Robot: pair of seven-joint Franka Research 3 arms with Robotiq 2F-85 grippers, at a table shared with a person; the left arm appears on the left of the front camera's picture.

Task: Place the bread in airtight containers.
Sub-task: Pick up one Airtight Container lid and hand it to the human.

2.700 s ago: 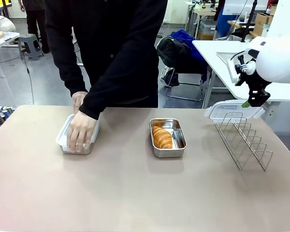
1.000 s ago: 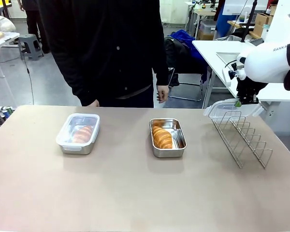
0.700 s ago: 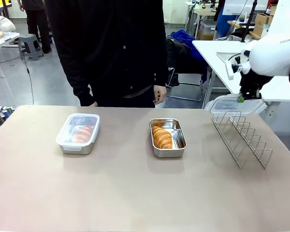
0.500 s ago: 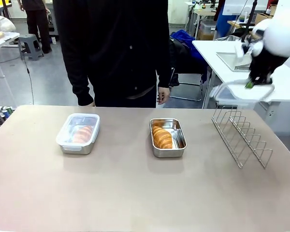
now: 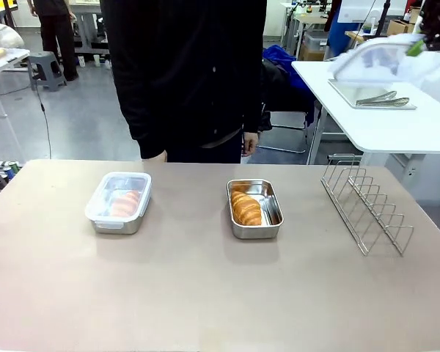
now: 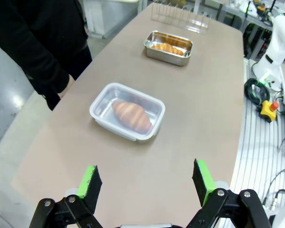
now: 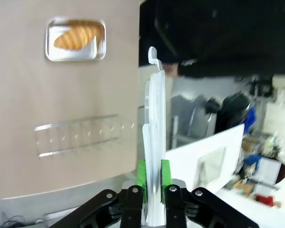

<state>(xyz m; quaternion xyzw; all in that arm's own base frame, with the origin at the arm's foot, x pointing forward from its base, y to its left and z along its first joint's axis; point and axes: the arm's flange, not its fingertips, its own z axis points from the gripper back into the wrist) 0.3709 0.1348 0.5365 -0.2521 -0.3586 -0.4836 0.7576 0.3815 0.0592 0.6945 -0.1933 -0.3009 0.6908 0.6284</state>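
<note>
Now right gripper (image 7: pixel 152 180) pinches clear snap lid (image 7: pixel 153 137) edge-on, thin, light, slippery; left gripper (image 6: pixel 147 183) spread, empty; open steel container (image 5: pixel 254 209) awaits.

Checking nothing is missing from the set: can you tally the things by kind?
Croissants: 2
Steel tubs: 2
Clear lids: 2, one on the left tub, one held in the right gripper
Wire rack: 1
Total: 7
</note>
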